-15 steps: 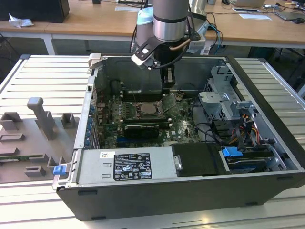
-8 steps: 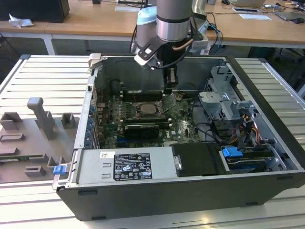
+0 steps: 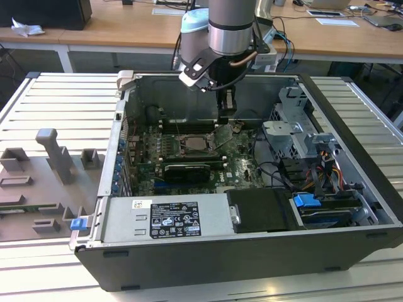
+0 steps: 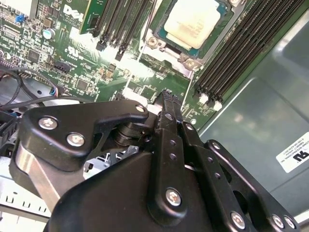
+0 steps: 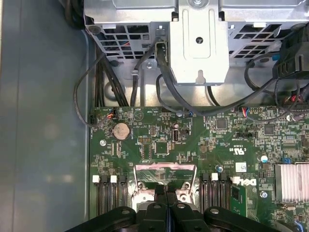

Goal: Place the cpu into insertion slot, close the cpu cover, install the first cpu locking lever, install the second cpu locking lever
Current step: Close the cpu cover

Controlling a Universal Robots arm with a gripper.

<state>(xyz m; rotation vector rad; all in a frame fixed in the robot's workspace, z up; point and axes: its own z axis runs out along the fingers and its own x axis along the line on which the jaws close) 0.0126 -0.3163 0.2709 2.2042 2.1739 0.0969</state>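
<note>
The cpu (image 4: 193, 21), a pale silvery square, lies flat in the insertion slot (image 4: 158, 24) on the green board. In the exterior view the cpu (image 3: 194, 143) sits mid-case. The cpu cover (image 5: 164, 170), a thin silvery frame, stands tilted up at the slot's edge on the exterior view's right (image 3: 221, 133). My gripper (image 3: 227, 116) hangs just above that raised cover. Its black fingers are pressed together and hold nothing, with the tips (image 5: 164, 193) right at the cover's metal. In the second wrist view the gripper (image 4: 169, 96) stops short of the cpu.
Long black memory slots (image 4: 231, 53) flank the socket. A black card (image 3: 187, 170) lies in front of it. A metal drive cage (image 3: 296, 129) with cables stands at the exterior view's right, and the power supply (image 3: 170, 217) at the front. A grey fixture tray (image 3: 44, 176) lies outside the case.
</note>
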